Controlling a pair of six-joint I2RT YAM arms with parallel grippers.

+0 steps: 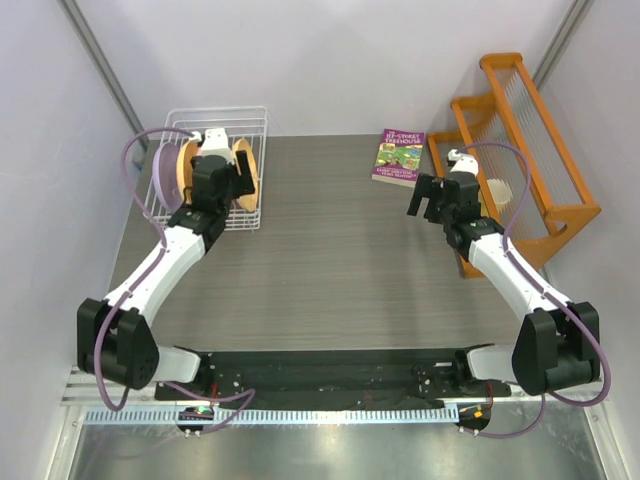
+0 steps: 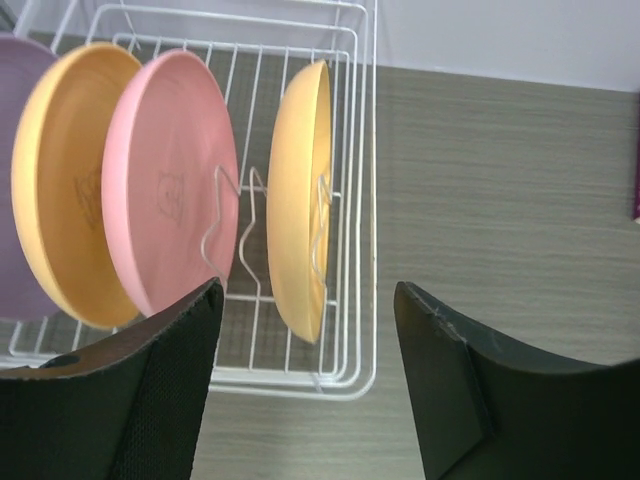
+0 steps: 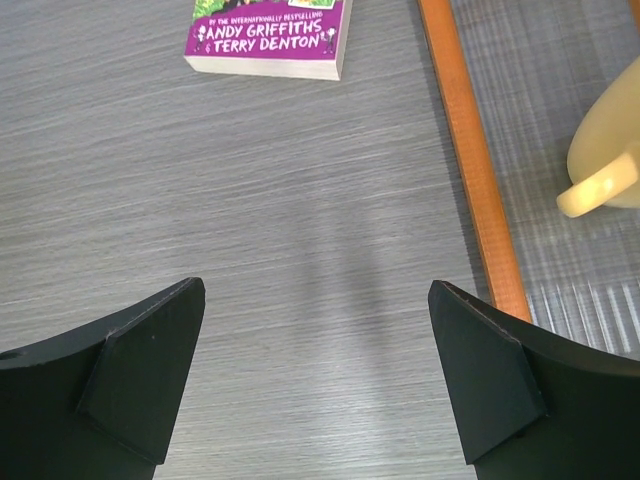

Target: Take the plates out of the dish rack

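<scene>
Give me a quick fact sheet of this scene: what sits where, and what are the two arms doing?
Dish rack: white wire, far left corner of table
Plates in rack, all on edge: purple plate, yellow plate, pink plate, second yellow plate
Plates unloaded: none
Left gripper: open, over the rack, gripping nothing
Right gripper: open, empty, over bare table
Book: purple, lying flat
Wooden shelf: orange, right side, cream mug on it

White wire rack [image 2: 250,110], upright on edge inside L-R: lilac plate [image 2: 10,150], yellow plate [image 2: 55,170], pink plate [image 2: 170,180], gap, 2nd yellow plate [image 2: 300,200]
</scene>
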